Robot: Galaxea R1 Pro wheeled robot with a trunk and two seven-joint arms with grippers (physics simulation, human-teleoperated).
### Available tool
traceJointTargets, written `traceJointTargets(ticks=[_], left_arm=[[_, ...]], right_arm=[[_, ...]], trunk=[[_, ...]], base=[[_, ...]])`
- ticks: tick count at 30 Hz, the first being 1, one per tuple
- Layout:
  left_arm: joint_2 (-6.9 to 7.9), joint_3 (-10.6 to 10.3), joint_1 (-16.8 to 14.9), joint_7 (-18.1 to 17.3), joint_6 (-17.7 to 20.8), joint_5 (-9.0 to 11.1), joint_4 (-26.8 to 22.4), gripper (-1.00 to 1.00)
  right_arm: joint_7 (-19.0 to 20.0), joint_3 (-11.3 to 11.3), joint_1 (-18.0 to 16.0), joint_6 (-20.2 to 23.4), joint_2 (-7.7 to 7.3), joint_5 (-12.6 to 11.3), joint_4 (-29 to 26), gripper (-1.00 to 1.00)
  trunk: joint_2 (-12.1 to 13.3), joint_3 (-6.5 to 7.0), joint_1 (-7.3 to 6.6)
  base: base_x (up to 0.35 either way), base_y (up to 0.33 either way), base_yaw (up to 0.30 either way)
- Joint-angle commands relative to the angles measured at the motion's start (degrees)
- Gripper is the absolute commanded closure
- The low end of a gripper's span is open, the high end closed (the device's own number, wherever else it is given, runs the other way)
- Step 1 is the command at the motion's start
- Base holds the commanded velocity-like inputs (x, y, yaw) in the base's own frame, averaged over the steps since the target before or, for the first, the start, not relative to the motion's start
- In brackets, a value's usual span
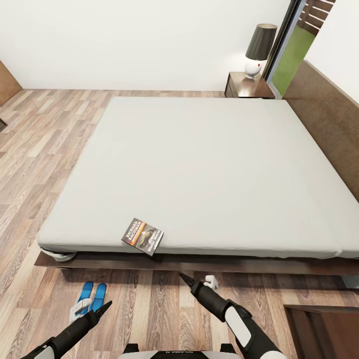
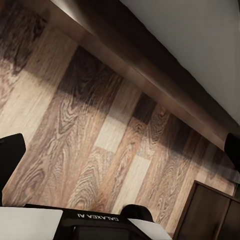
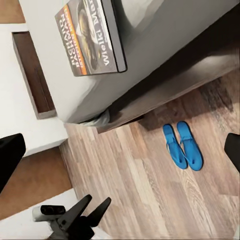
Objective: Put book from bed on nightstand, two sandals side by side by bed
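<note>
Sandals (image 1: 91,298): two bright blue flip-flops side by side on the wood-plank floor (image 1: 149,309), touching or nearly so, just off the near left corner of the bed; the right wrist view (image 3: 183,146) shows them parallel, close to the dark platform frame.
Left gripper (image 1: 103,308): low at the left of the head view, hanging over the floor just beside the sandals; jaws wide open, nothing between them.
Book (image 1: 142,236): flat on the mattress at its near edge, left of centre, turned at an angle; black and orange cover with white lettering faces up (image 3: 92,35).
Bed (image 1: 209,164): pale grey mattress on a dark brown frame, headboard along the right.
Right gripper (image 1: 186,278): over the floor in front of the bed frame, below and to the right of the book, apart from it; jaws are wide open and hold nothing.
Nightstand (image 1: 247,86): dark wood, at the far right corner of the bed, a lamp (image 1: 259,50) standing on it.
</note>
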Motion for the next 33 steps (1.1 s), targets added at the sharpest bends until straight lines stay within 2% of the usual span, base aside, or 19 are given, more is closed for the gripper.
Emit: traceJointTargets(ticks=[1,9,33], left_arm=[[0.01,0.44,-0.03,-0.12,-0.45,-0.56,0.09,-1.0],[0.01,0.44,-0.03,-0.11,-0.45,-0.56,0.09,-1.0],[0.01,0.44,-0.05,-0.17,-0.45,-0.56,0.09,-1.0]], right_arm=[[0.43,0.82,0.0,0.37,-0.03,-0.69,-0.05,-1.0],[0.77,1.65,-0.01,-0.37,-0.05,-0.75,0.02,-1.0],[0.77,1.69,-0.01,-0.68,-0.05,-0.77,0.03,-1.0]], trunk=[[-0.03,-0.03,0.01],[-0.03,-0.03,0.01],[-0.03,-0.03,0.01]], base=[[0.0,0.0,0.0],[0.0,0.0,0.0],[0.0,0.0,0.0]])
